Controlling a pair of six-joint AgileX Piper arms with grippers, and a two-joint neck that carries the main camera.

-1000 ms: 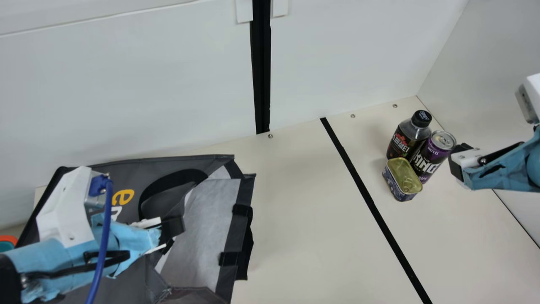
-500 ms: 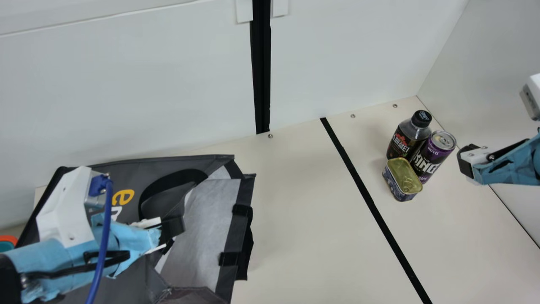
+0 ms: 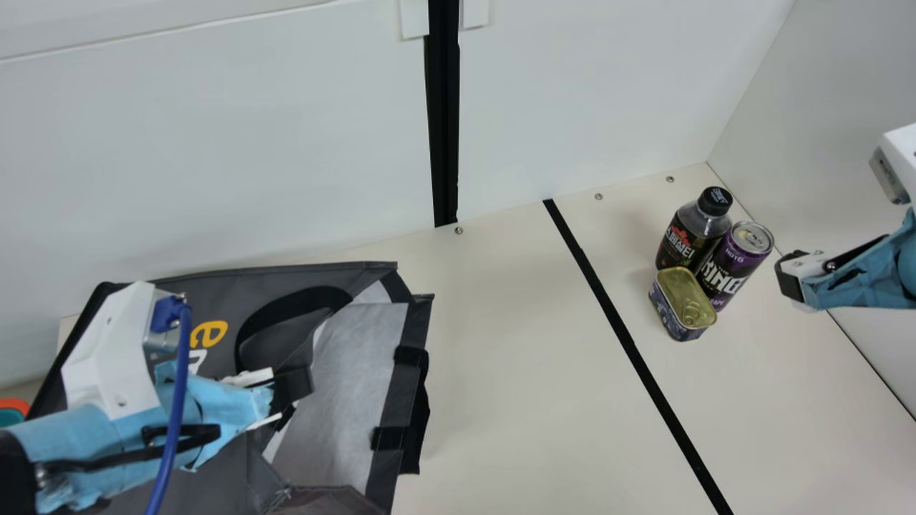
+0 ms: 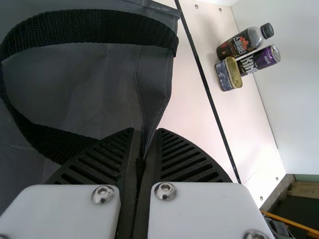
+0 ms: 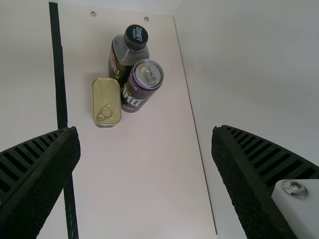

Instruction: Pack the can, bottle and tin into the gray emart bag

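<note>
Cloth comes first, at the left: the gray emart bag point(image 3: 215, 290) lies on the cream tabletop point(image 3: 515, 372), and the left pincer point(image 3: 293, 390) is clamped on its edge. Over there a black upright strip point(image 3: 444, 129) splits the pale back wall point(image 3: 250, 157). Next, a black line point(image 3: 625, 336) slants across the tabletop. Past it, near the corner by the side wall point(image 3: 844, 86), the bottle point(image 3: 680, 244), tin point(image 3: 683, 297) and can point(image 3: 730, 265) huddle close. Farthest right, the right pincer point(image 3: 789, 277) hangs near the can, fingers wide apart.
</note>
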